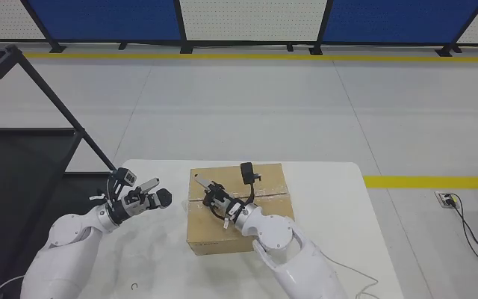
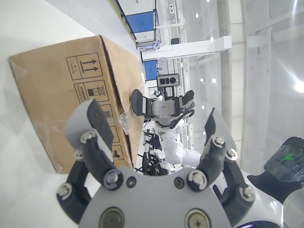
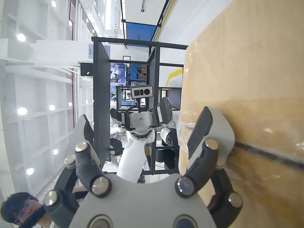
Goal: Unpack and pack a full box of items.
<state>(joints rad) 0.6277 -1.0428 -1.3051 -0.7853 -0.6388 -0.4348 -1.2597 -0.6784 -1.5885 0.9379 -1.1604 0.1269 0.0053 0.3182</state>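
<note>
A closed brown cardboard box [image 1: 239, 213] stands in the middle of the white table [image 1: 336, 224], its top seam [image 1: 261, 196] sealed with clear tape. My right gripper [image 1: 208, 190] lies over the box's top near its left edge, open and empty. In the right wrist view one finger [image 3: 204, 126] rests against the taped top of the box [image 3: 249, 72]. My left gripper [image 1: 154, 193] hangs open just left of the box, holding nothing. The left wrist view has its fingers [image 2: 99, 119] facing the box's printed side [image 2: 66, 91], with the right gripper [image 2: 163, 105] beyond the box's upper edge.
A black metal rack [image 1: 45, 97] stands off the table's left side. Blue partition panels [image 1: 246, 19] line the back of the room. A small dark ring [image 1: 133, 286] lies on the table near its front left. Bare tabletop lies right of the box.
</note>
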